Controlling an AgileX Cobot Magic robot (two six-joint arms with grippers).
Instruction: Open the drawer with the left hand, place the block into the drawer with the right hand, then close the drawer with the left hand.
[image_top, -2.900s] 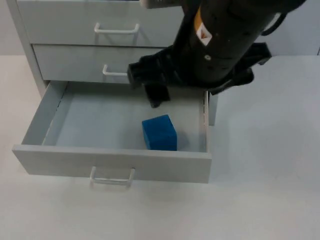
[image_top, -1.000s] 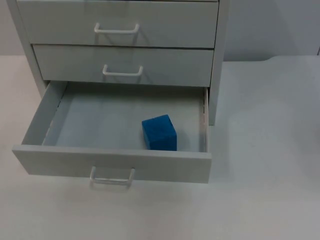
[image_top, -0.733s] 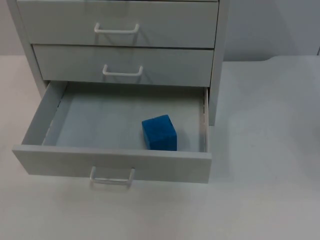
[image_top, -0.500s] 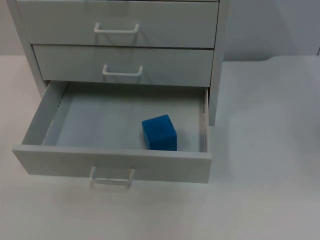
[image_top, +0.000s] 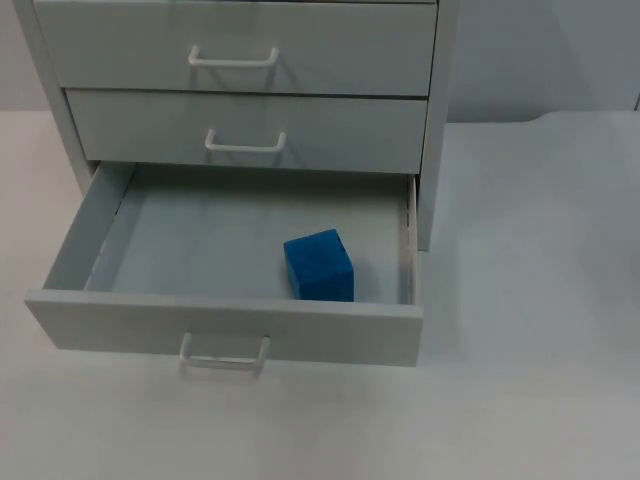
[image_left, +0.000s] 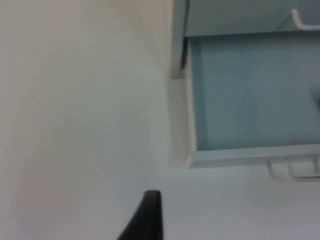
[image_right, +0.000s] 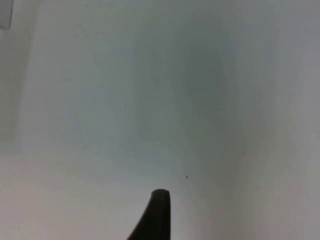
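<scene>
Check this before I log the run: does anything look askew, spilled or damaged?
Nothing stands out. The block sits flat in the open bottom drawer, near its right wall. The two drawers above are shut, with straight handles. No spill or damage.

You see a bright blue block (image_top: 319, 265) in the pale grey drawer (image_top: 222, 330). The drawer's inside looks a bit blue-grey. The cabinet (image_top: 240, 90) is the same pale grey, with 3 white handles. The table (image_top: 530, 300) is white. Each wrist view has 1 black fingertip (image_left: 147, 220).
</scene>
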